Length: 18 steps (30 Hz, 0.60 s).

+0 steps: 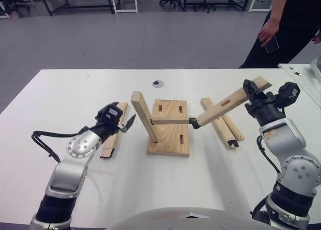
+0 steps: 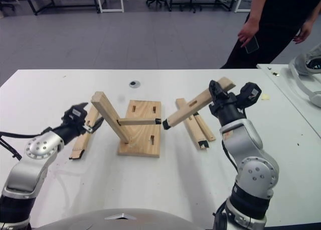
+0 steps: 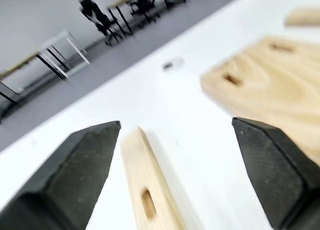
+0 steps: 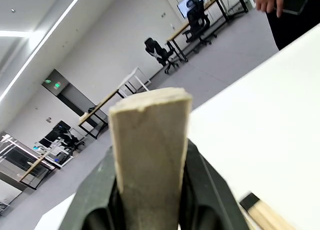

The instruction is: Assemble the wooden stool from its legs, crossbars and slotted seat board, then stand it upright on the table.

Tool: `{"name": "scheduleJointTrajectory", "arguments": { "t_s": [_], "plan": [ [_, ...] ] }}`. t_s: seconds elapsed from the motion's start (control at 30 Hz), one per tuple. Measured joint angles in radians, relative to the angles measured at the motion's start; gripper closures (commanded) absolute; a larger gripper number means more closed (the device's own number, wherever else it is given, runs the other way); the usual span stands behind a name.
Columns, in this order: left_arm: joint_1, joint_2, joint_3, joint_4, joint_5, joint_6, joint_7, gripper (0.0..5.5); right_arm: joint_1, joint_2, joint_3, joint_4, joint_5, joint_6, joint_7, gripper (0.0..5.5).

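Count of wooden parts on the white table (image 1: 65, 94): one seat board, one crossbar, one leg joined to it, one leg held apart from it, and three loose bars.

1. Left arm: it lies low over the table's near left, forearm angled towards the centre. The left gripper (image 1: 124, 121) has its two black fingers (image 3: 75, 170) spread wide and holds nothing. Between them, in the left wrist view, lies one loose pale wooden bar with a slot (image 1: 108, 147), flat on the table just left of the board. A small pale label on this gripper's housing is too small to read.

2. Centre: the flat rectangular light-wood seat board (image 1: 170, 145) lies on the table; three slots are visible. One square-section wooden leg (image 1: 145, 115) stands on it, tilted, its top leaning towards the left. A thin horizontal wooden crossbar (image 1: 170, 121) runs from this leg to the right, above the board.

3. Right arm: the forearm is raised with the wrist bent inwards. The right gripper (image 1: 251, 93) is clenched on the upper part of a second square-section wooden leg (image 1: 223, 106), which is held off the table. It slopes down to a free dark end near the crossbar's right end.

4. Beneath that leg, a pair of loose wooden bars (image 1: 226, 131) lies side by side on the table, right of the board.

5. Beyond the board, a round grey grommet (image 1: 158, 83) is set in the tabletop.
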Motion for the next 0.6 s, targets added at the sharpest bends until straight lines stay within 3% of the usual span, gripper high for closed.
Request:
{"name": "scheduleJointTrajectory", "arguments": {
  "t_s": [0.27, 0.6],
  "plan": [
    [0.036, 0.007, -0.160, 0.040, 0.089, 0.002, -0.046, 1.40, 0.059, 0.035, 0.057, -0.016, 0.065, -0.043, -0.071, 4.49],
    [-0.015, -0.011, -0.205, 0.080, 0.120, 0.004, -0.062, 1.40, 0.103, 0.056, 0.153, -0.029, -0.007, -0.108, -0.093, 4.49]
  ]
}}
